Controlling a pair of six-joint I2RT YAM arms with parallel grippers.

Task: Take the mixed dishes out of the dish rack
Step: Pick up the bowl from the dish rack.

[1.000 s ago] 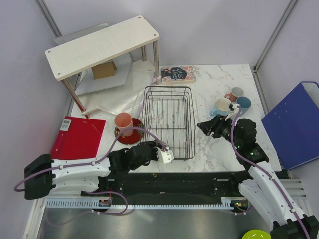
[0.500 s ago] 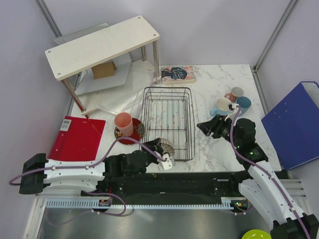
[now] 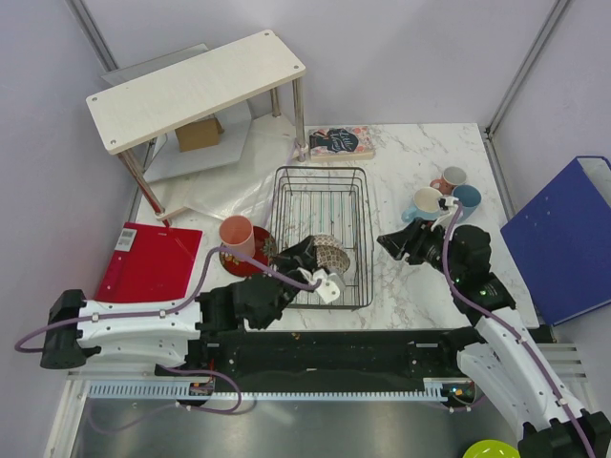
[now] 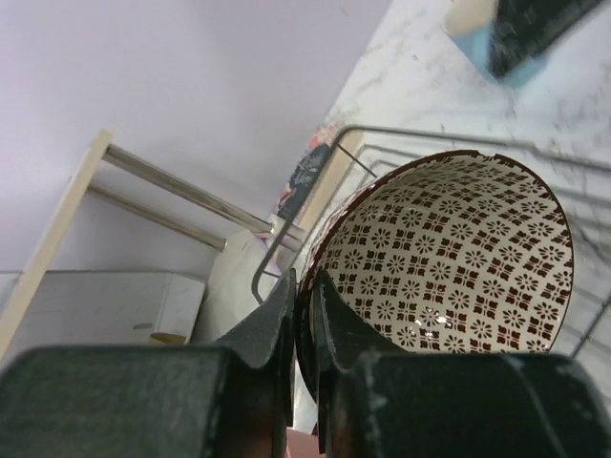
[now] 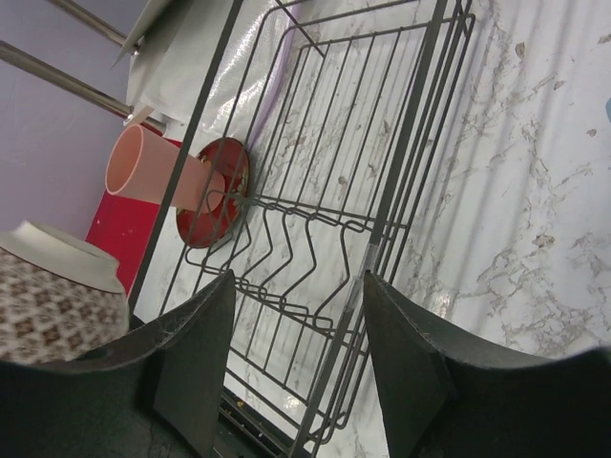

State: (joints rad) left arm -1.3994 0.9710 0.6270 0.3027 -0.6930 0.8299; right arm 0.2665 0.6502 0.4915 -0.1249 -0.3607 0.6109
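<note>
Left claw [image 4: 304,320]: jaws narrowed onto the rim of the patterned bowl [image 4: 449,258], one finger inside and one outside, so the bowl hangs tilted over the near end of the dish rack [image 3: 321,169], presumably for lifting clear. Right claw [image 3: 393,243]: wide, empty, hovering right of the rack. Tumbler [image 3: 236,234] stands on the dark red plate [image 5: 232,164], left; three mugs [image 3: 425,202] are grouped on the table, right.

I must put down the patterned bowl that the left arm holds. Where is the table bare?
For the bowl, bare marble lies right of the dish rack, toward the near edge, and also behind the mugs, right of the book. Left of the rack is crowded: the tumbler on the red plate, then the red folder.
</note>
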